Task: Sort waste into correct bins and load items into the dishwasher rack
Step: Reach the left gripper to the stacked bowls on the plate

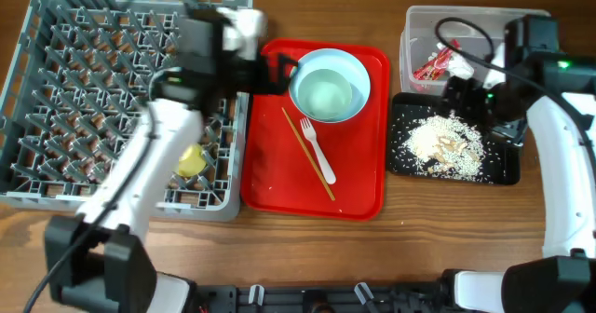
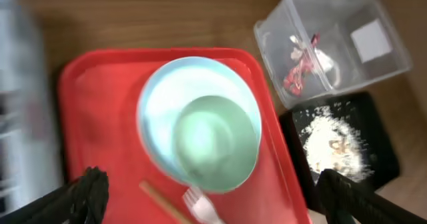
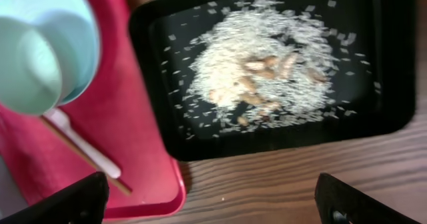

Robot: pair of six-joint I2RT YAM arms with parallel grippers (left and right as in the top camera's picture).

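Note:
Two stacked pale blue-green bowls (image 1: 328, 87) sit at the back of the red serving tray (image 1: 358, 187), with a white fork (image 1: 318, 147) and wooden chopsticks (image 1: 308, 155) in front of them. My left gripper (image 1: 280, 72) is open and empty just left of the bowls (image 2: 200, 132). My right gripper (image 1: 466, 97) is open and empty above the black tray (image 1: 503, 171), which holds the food scraps (image 1: 445, 145). The clear tub (image 1: 421, 24) holds the red wrapper (image 1: 432, 66) and the tissue (image 1: 460, 64). The yellow cup (image 1: 191, 159) lies in the grey rack (image 1: 56, 89). The plate is not in view.
The left wrist view shows the fork (image 2: 203, 209), a chopstick (image 2: 159, 197), the tub (image 2: 363, 37) and the black tray (image 2: 385, 159). The right wrist view shows the scraps (image 3: 260, 77), the bowls (image 3: 40, 44), the fork (image 3: 83, 144) and bare wood table (image 3: 280, 184).

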